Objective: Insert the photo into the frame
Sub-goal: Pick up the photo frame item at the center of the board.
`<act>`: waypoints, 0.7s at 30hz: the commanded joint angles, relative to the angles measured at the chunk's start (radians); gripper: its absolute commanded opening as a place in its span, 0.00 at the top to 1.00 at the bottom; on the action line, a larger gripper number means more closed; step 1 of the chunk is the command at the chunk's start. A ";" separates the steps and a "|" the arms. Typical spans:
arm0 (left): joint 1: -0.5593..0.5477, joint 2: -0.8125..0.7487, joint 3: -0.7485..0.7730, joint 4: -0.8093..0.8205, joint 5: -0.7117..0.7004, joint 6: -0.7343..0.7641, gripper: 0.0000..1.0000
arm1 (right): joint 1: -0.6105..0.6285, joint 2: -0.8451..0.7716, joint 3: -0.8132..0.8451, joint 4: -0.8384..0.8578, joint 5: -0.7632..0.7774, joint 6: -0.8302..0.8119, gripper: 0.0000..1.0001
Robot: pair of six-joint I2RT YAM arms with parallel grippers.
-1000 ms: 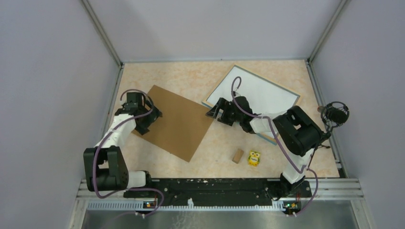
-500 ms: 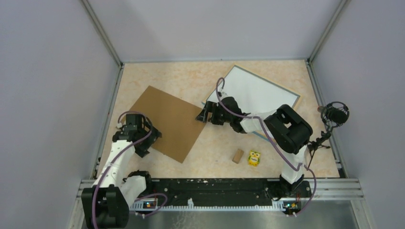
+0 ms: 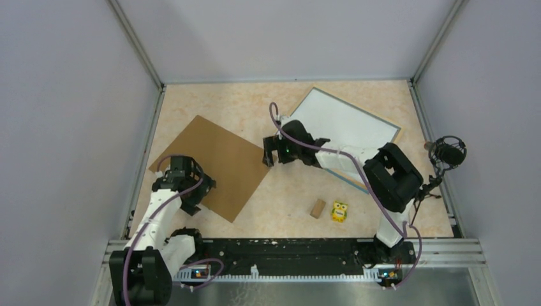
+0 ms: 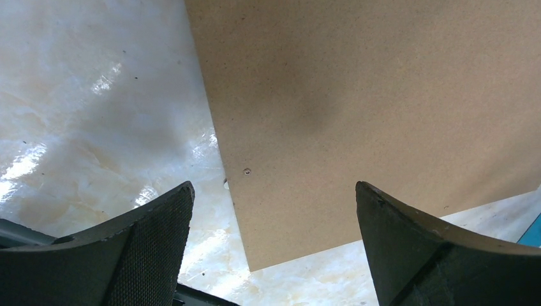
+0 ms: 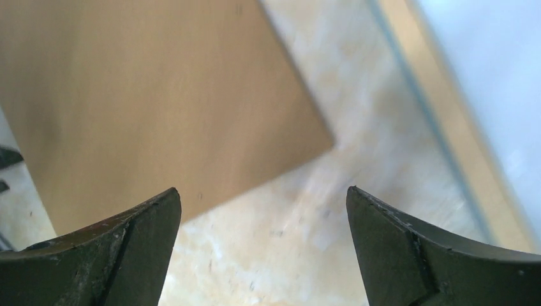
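Note:
The frame [image 3: 358,109] lies flat at the back right, with thin blue edges and a light wood strip [image 5: 440,127]. A plain pale white surface [image 3: 344,124] fills it. No balloon picture shows, so I cannot tell whether this is the photo. A brown backing board [image 3: 210,162] lies left of centre. My left gripper [image 3: 185,191] hovers open over the board's near-left edge; the board's corner [image 4: 255,255] shows between its fingers. My right gripper [image 3: 273,153] stands open over the board's right corner [image 5: 319,137], holding nothing.
A small wooden block [image 3: 317,208] and a yellow toy [image 3: 339,211] sit near the front, right of centre. A black fixture [image 3: 446,153] stands at the right wall. Grey walls enclose the table on three sides.
The left gripper has drawn back toward the near edge, and the brown board has slid left and nearer. The right gripper has moved left, off the frame's corner, and opened slightly wider.

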 commanded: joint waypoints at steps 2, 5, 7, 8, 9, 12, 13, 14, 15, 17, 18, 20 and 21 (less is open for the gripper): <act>-0.004 0.031 -0.019 -0.011 0.024 -0.046 0.02 | -0.058 0.118 0.272 -0.210 -0.044 -0.211 0.02; -0.003 0.058 -0.028 -0.014 0.028 -0.057 0.02 | -0.069 0.213 0.403 -0.308 -0.103 -0.230 0.02; -0.002 0.063 -0.041 0.003 0.053 -0.057 0.02 | -0.070 0.269 0.469 -0.345 -0.137 -0.229 0.03; -0.003 0.064 -0.047 0.013 0.068 -0.058 0.02 | -0.071 0.293 0.496 -0.359 -0.145 -0.229 0.04; -0.003 0.064 -0.051 0.021 0.082 -0.057 0.02 | -0.071 0.311 0.519 -0.369 -0.150 -0.228 0.04; -0.004 0.077 -0.055 0.038 0.098 -0.055 0.02 | -0.070 0.354 0.562 -0.379 -0.157 -0.228 0.05; -0.003 0.084 -0.055 0.041 0.100 -0.054 0.02 | -0.070 0.367 0.574 -0.383 -0.161 -0.227 0.05; -0.003 0.091 -0.056 0.046 0.103 -0.053 0.02 | -0.070 0.378 0.584 -0.386 -0.167 -0.224 0.05; -0.003 0.100 -0.061 0.058 0.112 -0.052 0.02 | -0.070 0.386 0.587 -0.386 -0.174 -0.218 0.06; -0.003 0.117 -0.073 0.092 0.143 -0.051 0.02 | -0.068 0.397 0.584 -0.385 -0.192 -0.202 0.07; -0.003 0.129 -0.079 0.109 0.162 -0.052 0.02 | -0.066 0.399 0.578 -0.382 -0.201 -0.190 0.08; -0.002 0.162 -0.080 0.142 0.189 -0.052 0.02 | -0.058 0.395 0.546 -0.366 -0.235 -0.164 0.09; -0.002 0.179 -0.076 0.153 0.199 -0.051 0.02 | -0.052 0.387 0.526 -0.352 -0.249 -0.149 0.10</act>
